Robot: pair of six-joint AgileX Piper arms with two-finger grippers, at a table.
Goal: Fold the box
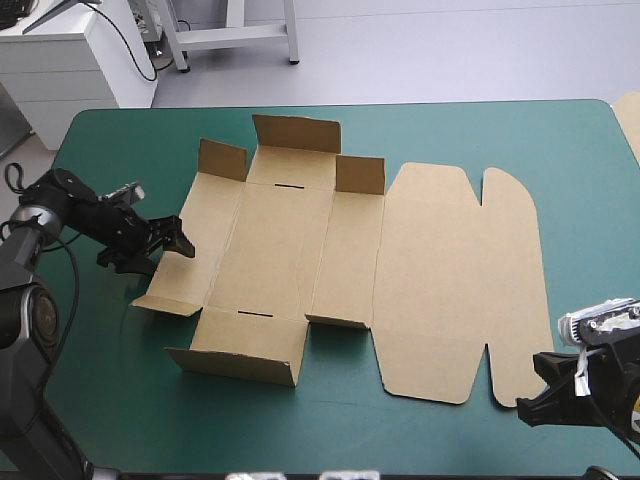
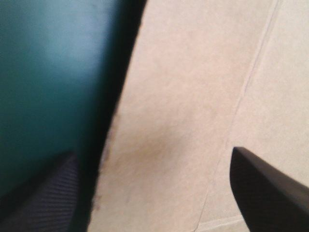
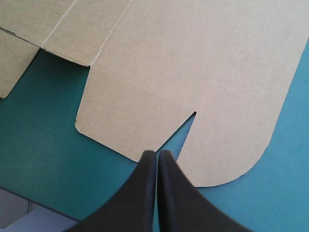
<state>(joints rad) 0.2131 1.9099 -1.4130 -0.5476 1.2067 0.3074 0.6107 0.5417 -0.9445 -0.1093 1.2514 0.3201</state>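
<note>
The brown box [image 1: 340, 260] lies as a cut sheet in the middle of the teal-green table. Its three far flaps stand up and a near wall [image 1: 240, 360] is raised; the wide lid part [image 1: 450, 280] lies flat toward the right. My left gripper [image 1: 175, 240] is open at the sheet's left edge. In the left wrist view that edge of the box [image 2: 193, 96] runs between the spread fingers of the left gripper [image 2: 154, 193]. My right gripper [image 1: 535, 392] is shut and empty, hovering near the lid's near right corner. The right gripper [image 3: 158, 159] points at the notch in the box [image 3: 193, 72].
A strip of more brown board [image 1: 632, 120] shows at the table's far right edge. The table's near edge [image 3: 34, 210] runs close beside the right gripper. Bare teal-green cover [image 1: 330, 430] lies in front of the box.
</note>
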